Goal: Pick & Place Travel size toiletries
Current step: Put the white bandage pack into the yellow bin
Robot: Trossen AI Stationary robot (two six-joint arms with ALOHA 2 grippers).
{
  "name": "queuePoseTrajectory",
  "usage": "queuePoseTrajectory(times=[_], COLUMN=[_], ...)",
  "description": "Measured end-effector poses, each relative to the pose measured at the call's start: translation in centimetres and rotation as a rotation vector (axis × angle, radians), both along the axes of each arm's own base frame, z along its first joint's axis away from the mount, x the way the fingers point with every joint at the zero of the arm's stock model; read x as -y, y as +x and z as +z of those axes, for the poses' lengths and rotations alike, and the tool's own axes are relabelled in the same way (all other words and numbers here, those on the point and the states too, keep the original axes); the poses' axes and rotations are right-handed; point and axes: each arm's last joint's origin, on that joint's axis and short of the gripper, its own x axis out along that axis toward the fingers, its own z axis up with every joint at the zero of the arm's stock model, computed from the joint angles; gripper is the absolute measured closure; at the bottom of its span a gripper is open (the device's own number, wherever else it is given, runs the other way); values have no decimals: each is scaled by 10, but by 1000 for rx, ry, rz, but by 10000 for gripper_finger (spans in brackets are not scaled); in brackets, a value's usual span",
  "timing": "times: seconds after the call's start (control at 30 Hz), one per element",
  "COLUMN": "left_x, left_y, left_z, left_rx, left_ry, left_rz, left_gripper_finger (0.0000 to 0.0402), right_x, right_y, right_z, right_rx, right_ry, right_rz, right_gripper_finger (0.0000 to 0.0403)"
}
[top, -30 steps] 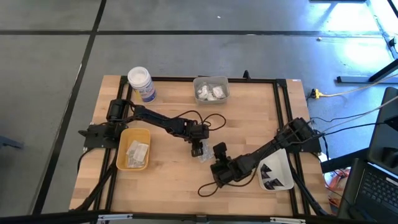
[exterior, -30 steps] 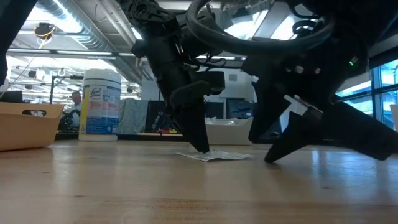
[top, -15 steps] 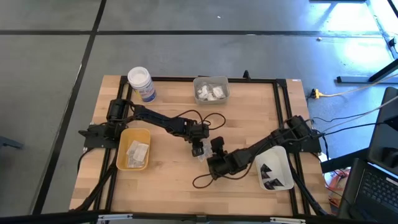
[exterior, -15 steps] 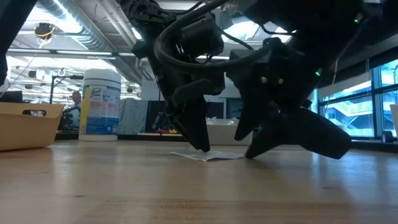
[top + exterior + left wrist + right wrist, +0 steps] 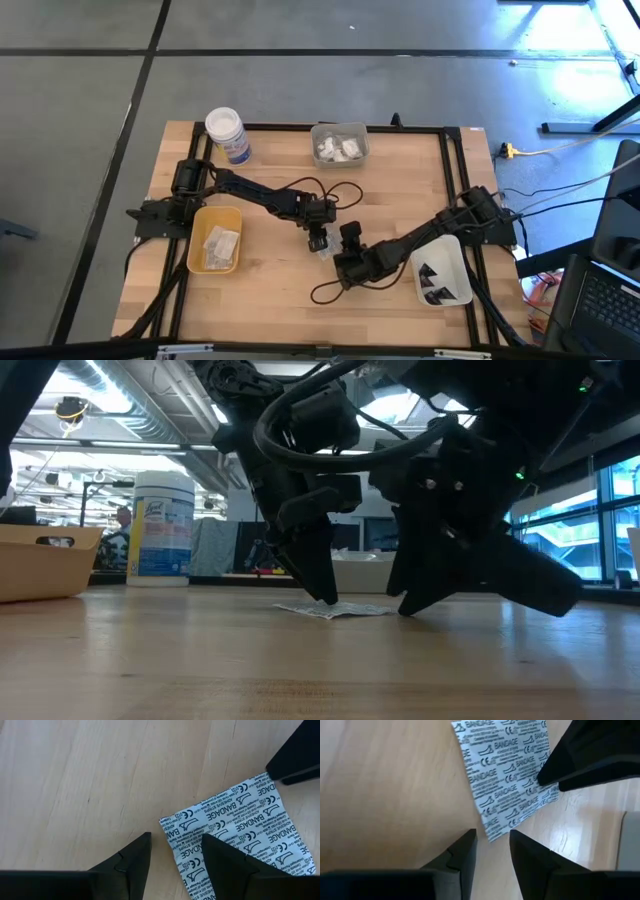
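Since a second ago my right gripper (image 5: 346,237) has slid in to 4 o'clock of the sachet (image 5: 234,831), mid-tabletop (image 5: 270,280), meeting my left gripper (image 5: 318,240), both slightly parted; flat, light, limp, it wants an edge pinch.

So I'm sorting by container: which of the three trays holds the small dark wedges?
The white tray at the table's right edge, beside the right arm's base. The yellow tray and the clear tray hold pale packets.

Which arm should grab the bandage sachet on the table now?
Left, probably. The left end effector already has one fingertip on the bandage sachet and one beside its edge. The right end effector sits just off its corner.
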Motion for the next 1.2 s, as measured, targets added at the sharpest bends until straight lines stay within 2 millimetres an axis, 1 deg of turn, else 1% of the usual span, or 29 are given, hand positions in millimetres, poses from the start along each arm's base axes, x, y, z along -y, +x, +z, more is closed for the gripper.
queuePoseTrajectory(times=[0.2,0.4,0.57,0.63,0.73,0.8,0.93,1.03,1.13,1.2], left_x=[0,0,0,2,4,2,2,2,1,1], left_y=[0,0,0,0,0,1,-1,-5,-14,-17], left_z=[0,0,10,15,28,34,36,39,38,39], left_rx=[0,-3,14,24,70,89,83,52,-33,-58], left_ry=[1,10,53,45,58,77,115,156,187,199], left_rz=[0,-15,-96,-137,-183,-198,-250,-326,-401,-433], left_gripper_finger=[229,229,229,229,229,229,229,229,229,229], right_x=[-12,-24,-31,-32,-32,-32,-32,-32,-32,-32], right_y=[-11,-22,-26,-27,-27,-27,-27,-27,-27,-27], right_z=[-1,-1,-1,-1,-2,-2,-2,-2,-2,-2], right_rx=[-15,13,24,25,26,28,36,41,44,45], right_ry=[8,59,72,74,80,87,95,100,100,101], right_rz=[-26,-116,-121,-119,-125,-133,-148,-160,-164,-166], right_gripper_finger=[297,324,351,361,374,380,381,375,367,361])
